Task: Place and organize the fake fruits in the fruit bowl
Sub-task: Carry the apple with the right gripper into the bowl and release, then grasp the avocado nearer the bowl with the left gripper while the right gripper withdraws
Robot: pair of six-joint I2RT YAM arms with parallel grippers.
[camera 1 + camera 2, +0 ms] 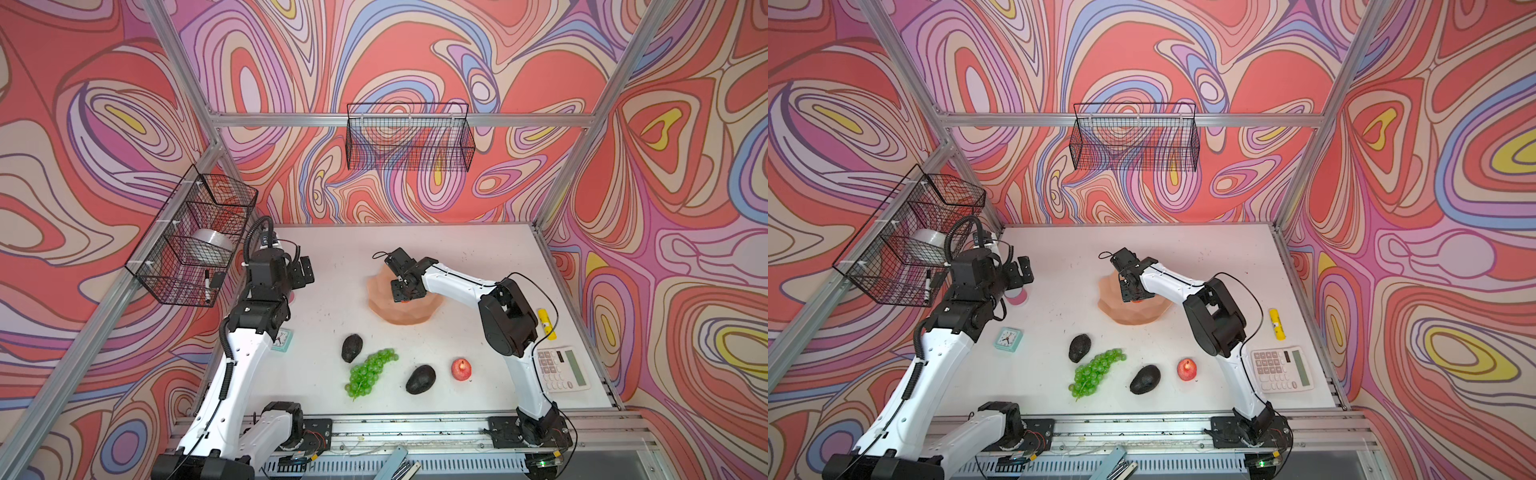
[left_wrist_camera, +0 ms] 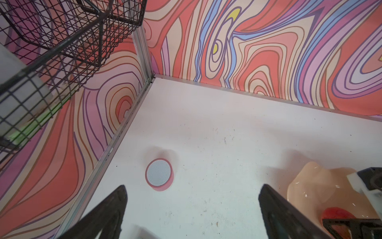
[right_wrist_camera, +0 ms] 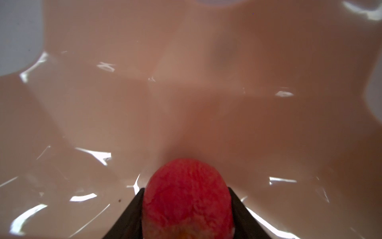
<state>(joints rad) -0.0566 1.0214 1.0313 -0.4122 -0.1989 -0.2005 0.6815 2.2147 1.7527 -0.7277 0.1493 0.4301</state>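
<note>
Swirl-patterned walls (image 1: 395, 50) enclose a white worktop (image 1: 478, 257). Item: red apple (image 3: 187, 198), clamped between the right fingers (image 3: 240, 209), low inside the fruit bowl (image 3: 186, 93), bowl floor directly beyond the fingertips. Left fingers (image 2: 107, 213): spread wide, empty, well apart from the bowl.

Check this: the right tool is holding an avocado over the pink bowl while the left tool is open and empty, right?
Not an avocado: the right tool holds a red apple over the pink bowl, as the right wrist view shows. The left tool is open and empty.
</note>
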